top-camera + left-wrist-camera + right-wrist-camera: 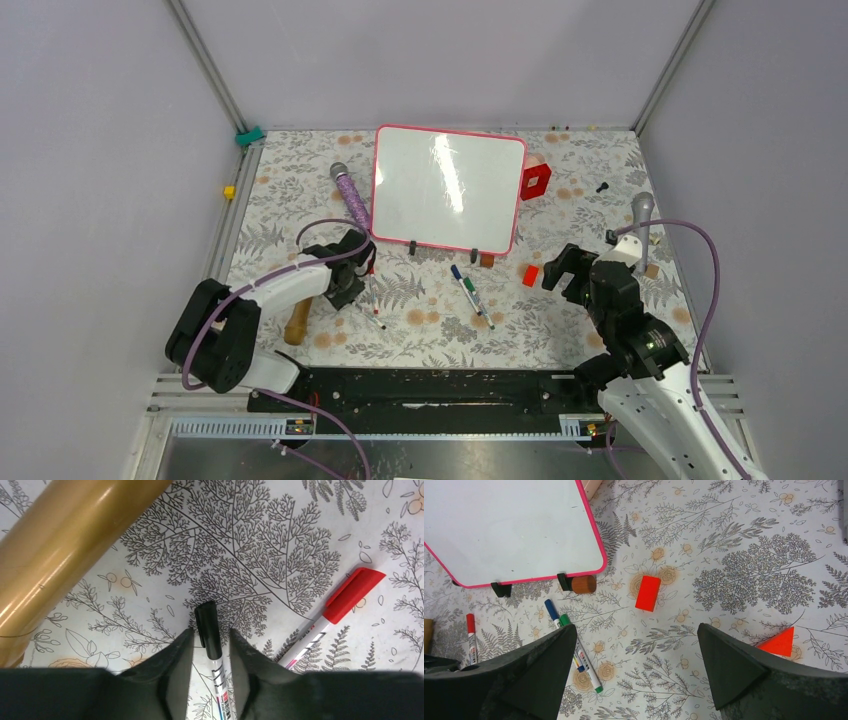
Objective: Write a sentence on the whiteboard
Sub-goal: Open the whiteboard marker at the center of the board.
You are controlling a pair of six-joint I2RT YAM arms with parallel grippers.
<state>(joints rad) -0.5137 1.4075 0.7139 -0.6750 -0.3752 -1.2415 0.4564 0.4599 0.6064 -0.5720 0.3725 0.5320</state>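
Note:
The whiteboard [445,190] with a pink-red frame stands on two black feet at the back middle of the table. Its face is blank and no sentence shows; it also appears in the right wrist view [509,530]. My left gripper [352,272] is down on the table left of the board. In the left wrist view my left gripper [211,631] is open with a finger on each side of a black-capped marker [208,620] lying flat, with narrow gaps. A red-capped marker [345,600] lies just to its right. My right gripper [565,270] [636,627] is wide open and empty above the table.
A blue marker [551,611] and a green marker [579,652] lie in front of the board. A red block [647,593], a brown cylinder [583,584] and an orange triangle [780,643] lie nearby. A gold wooden cylinder [65,545] lies beside my left gripper. A purple microphone [350,195] lies left of the board.

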